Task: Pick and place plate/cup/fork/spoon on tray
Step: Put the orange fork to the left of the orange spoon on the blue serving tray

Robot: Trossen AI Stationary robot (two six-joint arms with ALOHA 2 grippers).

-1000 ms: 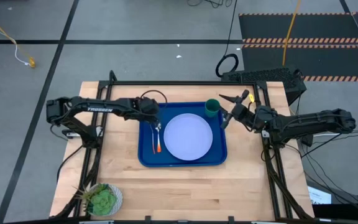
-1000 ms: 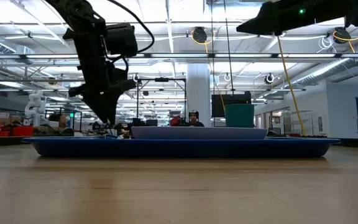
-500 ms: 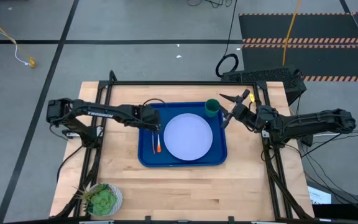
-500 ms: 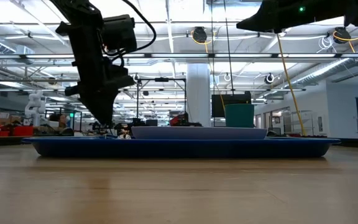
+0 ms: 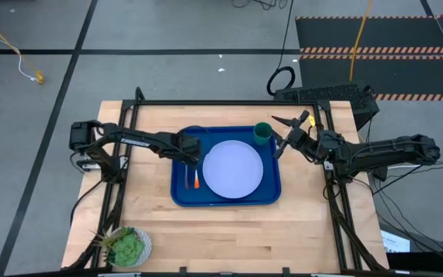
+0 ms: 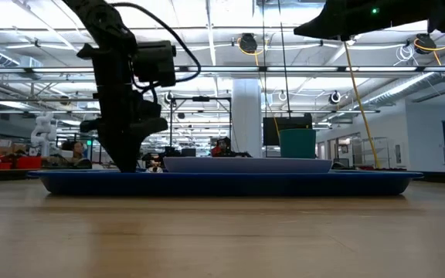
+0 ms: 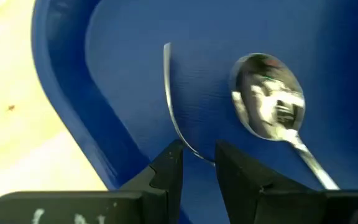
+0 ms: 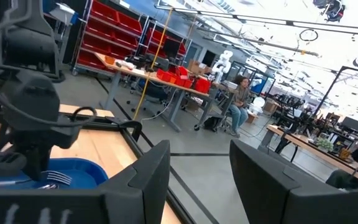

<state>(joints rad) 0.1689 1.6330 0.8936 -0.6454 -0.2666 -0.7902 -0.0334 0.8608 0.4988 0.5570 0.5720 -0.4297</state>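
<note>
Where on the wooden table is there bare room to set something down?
Free: the wooden table's front strip between blue plastic tray and potted green plant, plus the back strip. Crowded: the tray, holding pale round plate and dark green cup.
</note>
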